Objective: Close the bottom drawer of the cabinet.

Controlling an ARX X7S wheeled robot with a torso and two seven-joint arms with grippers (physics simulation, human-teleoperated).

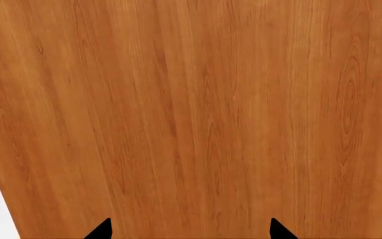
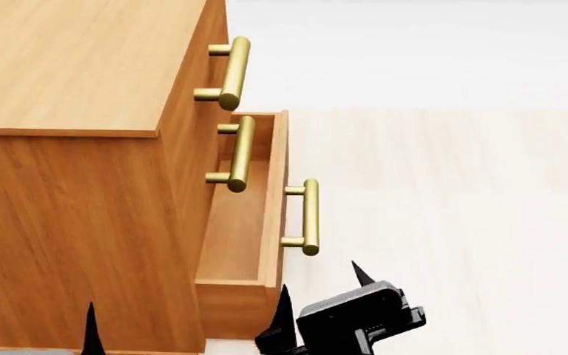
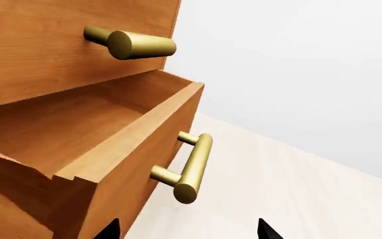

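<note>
Risk: my right gripper [image 2: 319,303], jaws apart and empty, sits off the bottom drawer [image 2: 249,222] front's near corner; a push may glance off its handle [image 2: 308,217]

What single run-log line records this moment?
orange-brown wood bottom drawer: open | brass bar handle: untouched | right hand: open, near drawer front | left hand: open, facing cabinet

Right hand [image 2: 319,299], lower centre of head view, showing as matte black, blocky housing with thin pointed black fingertips [image 2: 361,272]. Left hand [image 2: 38,325], lower left, showing only two black pointed tips.
</note>
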